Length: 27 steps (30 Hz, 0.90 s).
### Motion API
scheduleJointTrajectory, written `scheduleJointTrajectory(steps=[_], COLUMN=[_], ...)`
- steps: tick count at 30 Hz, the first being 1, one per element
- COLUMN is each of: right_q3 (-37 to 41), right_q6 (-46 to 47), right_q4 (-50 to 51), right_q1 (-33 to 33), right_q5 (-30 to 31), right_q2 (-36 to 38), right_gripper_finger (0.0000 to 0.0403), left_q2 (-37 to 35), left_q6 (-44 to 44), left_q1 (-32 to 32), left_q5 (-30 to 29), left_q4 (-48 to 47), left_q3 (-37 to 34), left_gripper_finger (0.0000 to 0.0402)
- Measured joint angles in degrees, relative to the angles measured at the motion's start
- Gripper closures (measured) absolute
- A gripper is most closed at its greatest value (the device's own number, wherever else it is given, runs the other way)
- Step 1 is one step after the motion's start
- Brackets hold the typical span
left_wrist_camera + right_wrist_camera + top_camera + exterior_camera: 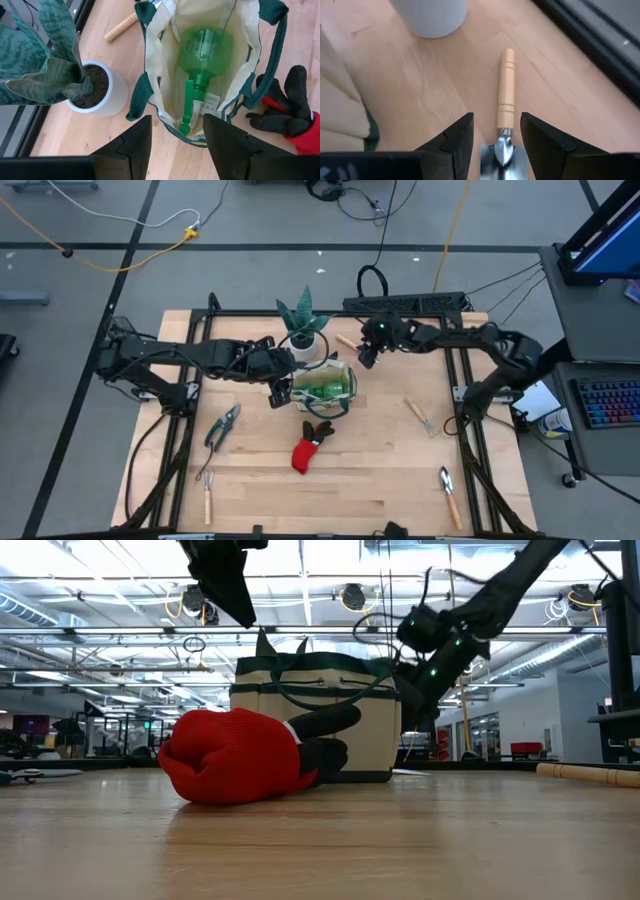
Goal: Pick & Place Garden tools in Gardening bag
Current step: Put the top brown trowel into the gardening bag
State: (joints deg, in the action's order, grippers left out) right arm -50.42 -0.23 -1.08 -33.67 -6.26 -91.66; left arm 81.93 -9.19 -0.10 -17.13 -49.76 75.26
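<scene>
Wooden trowel (506, 107) lies between right gripper's (496, 135) open fingers (457, 140)

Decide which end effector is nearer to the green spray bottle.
Left. The left end effector hovers open right over the bag's edge, with the green spray bottle inside; the right end effector sits beyond the bag, over a trowel.

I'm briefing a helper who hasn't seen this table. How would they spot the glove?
Find the gardening bag mid-table. The glove lies just in front of it, toward the table's front edge. It is the only soft red-and-black item; the tools around are wood and metal.
</scene>
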Motion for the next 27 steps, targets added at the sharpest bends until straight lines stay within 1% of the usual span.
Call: scheduleJointTrajectory(steps=[10,17,27], right_q3=[-1.7,-1.8,-1.7], right_q6=[-0.5,-0.6,-1.8], right_q4=[-0.6,-2.0,-2.0], right_q1=[-1.8,-1.8,-1.8], right_q5=[-1.4,-1.5,-1.5], right_q2=[-7.1,-9.0,-9.3], right_gripper_finger=[0.0248,0.0248,0.0251], left_q2=[0.0,0.0,0.0], left_q6=[0.0,0.0,0.0], left_q1=[0.0,0.0,0.0], left_q5=[0.0,0.0,0.0], left_q4=[-0.2,-0.2,-0.2], left_q3=[0.0,0.0,0.0], left_gripper_finger=[0.0218,0.0218,0.0218])
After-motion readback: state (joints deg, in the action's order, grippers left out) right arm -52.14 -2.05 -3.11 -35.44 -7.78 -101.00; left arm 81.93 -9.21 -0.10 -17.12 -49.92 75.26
